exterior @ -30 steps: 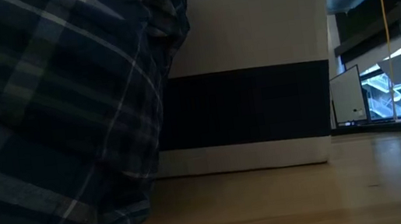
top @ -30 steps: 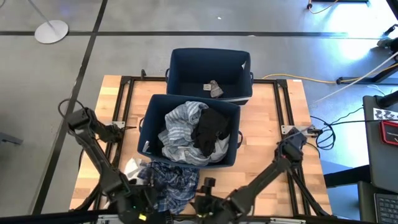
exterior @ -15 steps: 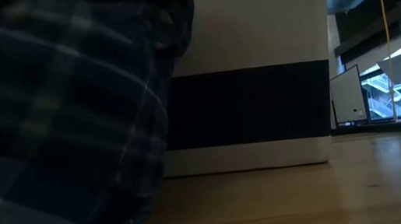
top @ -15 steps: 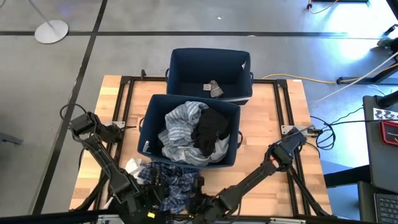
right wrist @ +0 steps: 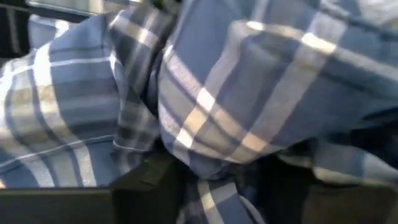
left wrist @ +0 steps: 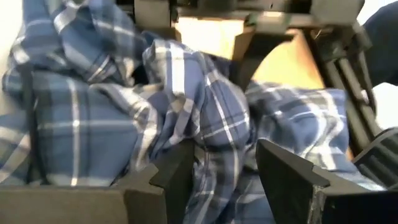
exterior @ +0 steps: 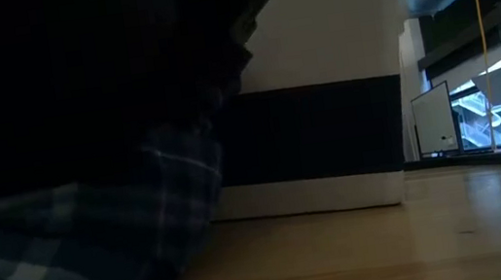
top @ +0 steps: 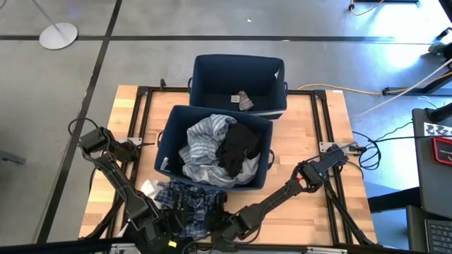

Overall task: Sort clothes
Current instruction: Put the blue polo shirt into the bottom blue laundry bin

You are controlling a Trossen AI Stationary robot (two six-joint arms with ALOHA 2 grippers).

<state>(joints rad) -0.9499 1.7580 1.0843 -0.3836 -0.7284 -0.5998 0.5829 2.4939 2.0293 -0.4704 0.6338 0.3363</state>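
Down at the bottom centre of the high view, both grippers meet over the dark blue plaid garment (top: 189, 208), which lies bunched on the wooden table (top: 311, 212) just below the nearer navy bin (top: 169, 152). The left gripper (left wrist: 225, 163) has its fingers (left wrist: 283, 168) spread a moderate way apart with a fold of the plaid cloth standing up between them. The right gripper (right wrist: 214, 180) is pressed into the same cloth, which fills its wrist view; a ridge of plaid sits between its two dark fingers (right wrist: 146, 180), but whether they pinch it cannot be told. In the nearer bin, at the middle of the high view, lie the pale striped garment (top: 201, 141), a black garment (top: 239, 147) and some white fabric (top: 251, 169). The farther bin (top: 208, 81), above it in the frame, holds one small brown-grey piece (top: 244, 100).
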